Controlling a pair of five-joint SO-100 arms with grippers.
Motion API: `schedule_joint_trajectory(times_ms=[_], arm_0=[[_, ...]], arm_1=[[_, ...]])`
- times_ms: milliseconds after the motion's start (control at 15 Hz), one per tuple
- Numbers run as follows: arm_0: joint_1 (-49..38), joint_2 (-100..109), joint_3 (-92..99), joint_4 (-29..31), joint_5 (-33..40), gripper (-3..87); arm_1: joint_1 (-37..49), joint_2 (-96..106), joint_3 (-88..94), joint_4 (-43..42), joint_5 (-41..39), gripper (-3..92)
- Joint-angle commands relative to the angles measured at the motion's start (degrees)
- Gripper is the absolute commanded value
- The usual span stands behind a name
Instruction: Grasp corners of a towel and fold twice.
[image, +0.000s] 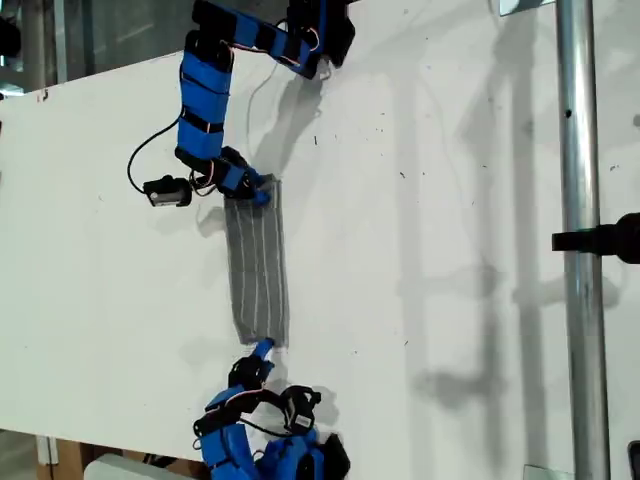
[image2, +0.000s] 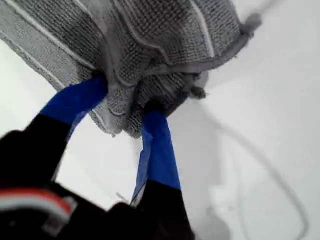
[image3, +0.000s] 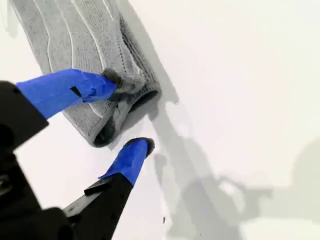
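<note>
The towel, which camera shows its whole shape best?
The exterior view: the towel lies there as a complete narrow folded strip on the white table, both ends visible. The first wrist view shows only one bunched end in a pincer, and the second wrist view only the other end's folded corner.

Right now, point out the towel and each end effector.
towel (image: 257, 265): exterior view, middle of the folded strip.
my first gripper (image2: 127, 107): first wrist view, between fingertips, on bunched cloth.
my second gripper (image3: 125, 117): second wrist view, between fingertips.
</note>
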Motion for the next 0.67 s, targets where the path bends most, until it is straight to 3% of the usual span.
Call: schedule_joint_trajectory(times_ms=[0, 200, 333, 600], arm_0=[[2.8, 18.5, -3.3, 7.6, -1.7, 18.6], [7.0, 45.4, 1.7, 14.7, -3.3, 9.3], [13.2, 59.9, 9.8, 13.2, -5.8, 3.1], [22.7, 74.9, 24.2, 8.1, -12.0, -2.7]], arm_1=[[2.3, 18.0, -2.5, 7.4, 0.7, 31.5], [6.9, 41.6, 11.2, 11.8, 2.5, 34.6], [9.0, 55.2, 24.0, 10.6, 6.2, 35.5], [6.5, 59.6, 43.0, -7.4, 12.5, 37.8]])
